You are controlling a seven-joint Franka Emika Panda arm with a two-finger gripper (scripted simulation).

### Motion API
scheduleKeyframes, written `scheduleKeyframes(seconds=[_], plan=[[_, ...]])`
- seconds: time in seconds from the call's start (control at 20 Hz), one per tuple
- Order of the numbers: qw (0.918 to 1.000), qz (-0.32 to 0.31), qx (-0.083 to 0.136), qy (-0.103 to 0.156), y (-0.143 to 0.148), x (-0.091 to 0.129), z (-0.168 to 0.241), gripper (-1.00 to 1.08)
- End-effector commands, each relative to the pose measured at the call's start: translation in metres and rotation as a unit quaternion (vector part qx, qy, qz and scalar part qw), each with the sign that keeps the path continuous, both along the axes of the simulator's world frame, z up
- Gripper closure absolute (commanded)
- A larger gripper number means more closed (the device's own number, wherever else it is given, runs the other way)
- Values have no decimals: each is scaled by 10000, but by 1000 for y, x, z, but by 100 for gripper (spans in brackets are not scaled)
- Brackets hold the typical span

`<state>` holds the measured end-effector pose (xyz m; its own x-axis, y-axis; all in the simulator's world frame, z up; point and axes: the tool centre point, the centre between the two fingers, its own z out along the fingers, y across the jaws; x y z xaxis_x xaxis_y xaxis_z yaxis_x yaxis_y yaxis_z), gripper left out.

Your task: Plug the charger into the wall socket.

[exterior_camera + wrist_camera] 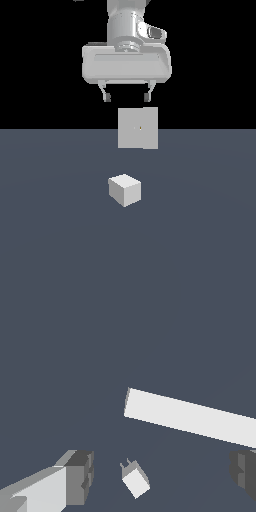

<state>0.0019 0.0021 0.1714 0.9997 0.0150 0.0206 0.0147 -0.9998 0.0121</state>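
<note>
The charger point(125, 189) is a small plain white-grey cube resting on the dark floor, near the middle of the exterior view. In the wrist view the charger point(135, 479) shows two short prongs on one face. Behind it stands the wall socket point(138, 128), a flat upright light-grey plate with a tiny dark mark at its centre; the wrist view shows the wall socket point(192, 417) edge-on as a long pale bar. My gripper point(127, 95) hangs high above both, open, with nothing between its fingers point(77, 476). The charger lies apart from the socket.
The dark grey floor point(50, 200) stretches flat in all directions, with black background above its far edge. Nothing else stands on it.
</note>
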Motion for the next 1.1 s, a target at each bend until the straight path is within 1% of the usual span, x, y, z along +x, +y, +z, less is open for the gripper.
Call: scheduleKeyframes(seconds=[0.0, 0.3, 0.65, 0.85, 1.05], plan=[[10000, 0, 0, 0, 0, 0, 0, -92], [9999, 138, 2, 1, 2, -5, -5, -92], [9980, 638, 11, 7, 7, -24, -22, -92], [9942, 1075, 19, 11, 10, -40, -37, -92], [9871, 1602, 29, 17, 12, -61, -56, -92]])
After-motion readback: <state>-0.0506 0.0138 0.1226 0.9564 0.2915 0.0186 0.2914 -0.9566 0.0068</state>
